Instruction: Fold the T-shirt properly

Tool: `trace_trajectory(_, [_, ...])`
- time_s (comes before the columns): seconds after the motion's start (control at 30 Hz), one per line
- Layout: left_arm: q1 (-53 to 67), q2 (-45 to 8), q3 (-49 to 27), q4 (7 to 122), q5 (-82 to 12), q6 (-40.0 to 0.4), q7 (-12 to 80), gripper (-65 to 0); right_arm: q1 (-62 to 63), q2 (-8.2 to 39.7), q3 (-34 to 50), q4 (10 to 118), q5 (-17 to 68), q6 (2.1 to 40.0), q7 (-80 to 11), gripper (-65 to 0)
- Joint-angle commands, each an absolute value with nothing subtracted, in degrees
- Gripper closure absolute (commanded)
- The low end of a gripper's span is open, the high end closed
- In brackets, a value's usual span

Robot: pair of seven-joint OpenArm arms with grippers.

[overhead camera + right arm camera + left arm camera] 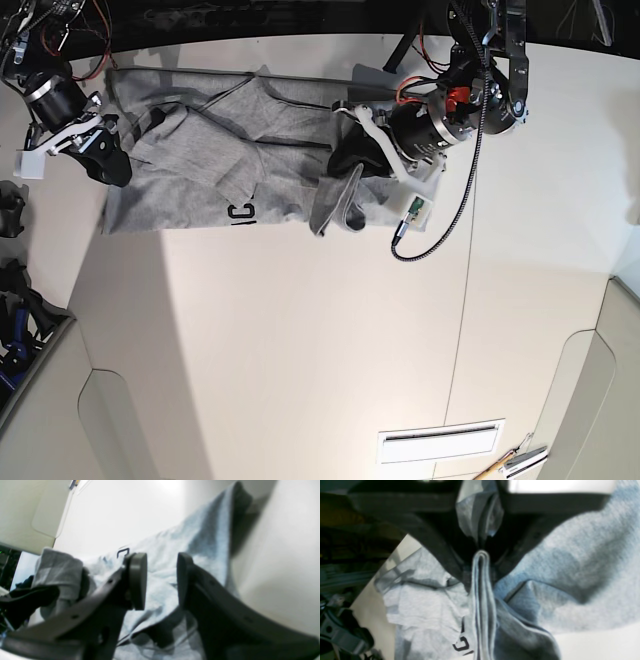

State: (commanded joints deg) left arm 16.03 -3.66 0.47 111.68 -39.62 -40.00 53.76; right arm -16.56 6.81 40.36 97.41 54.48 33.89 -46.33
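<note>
T-shirt [210, 160] spread crumpled across the upper left of the base view, on the white table [300, 340], black lettering showing at its lower edge. Right end bunched and lifted into a hanging fold. Left gripper [352, 165], upper centre of the base view, clamped on that fold; in the left wrist view, pinched cloth [481, 562] squeezed between the closed dark fingers [440, 547]. Right gripper [108, 160], upper left of the base view, angled down at the shirt's left edge. In the right wrist view, pads [137, 580] parted, nothing between them, grey fabric [175, 555] behind.
</note>
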Motion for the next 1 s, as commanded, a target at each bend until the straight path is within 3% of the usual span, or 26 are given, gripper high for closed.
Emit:
trace_trajectory(0.07, [16.1, -3.7, 0.5, 111.7, -40.8, -40.0, 53.3, -35.8, -16.6, 6.8, 41.7, 97.4, 54.5, 33.9, -46.3, -20.2])
trace_trajectory(0.1, [16.1, -3.6, 0.5, 111.7, -42.2, -40.0, 53.3, -37.6, -16.6, 6.8, 42.4, 97.4, 54.5, 33.9, -46.3, -20.2])
trace_trajectory(0.3, [16.1, -3.6, 2.7, 111.7, -46.5, -40.0, 54.0, -37.6, -16.6, 8.2, 45.1, 97.4, 54.3, 33.9, -46.3, -20.4])
trace_trajectory(0.5, [16.1, -3.7, 2.7, 111.7, -46.5, -40.0, 54.5, -37.6, -16.6, 12.1, 45.8, 97.3, 49.4, 33.7, -44.1, -39.8])
trace_trajectory(0.67, [16.1, -3.7, 2.7, 111.7, -46.4, -40.0, 54.5, -37.6, -16.7, 12.4, 43.8, 94.0, 46.9, 33.7, -44.2, -40.3])
trace_trajectory(1.0, [16.1, -3.7, 2.7, 111.7, -44.9, -40.0, 54.9, -37.6, -16.5, 12.3, 30.6, 85.7, 42.9, 33.8, -39.9, -40.3])
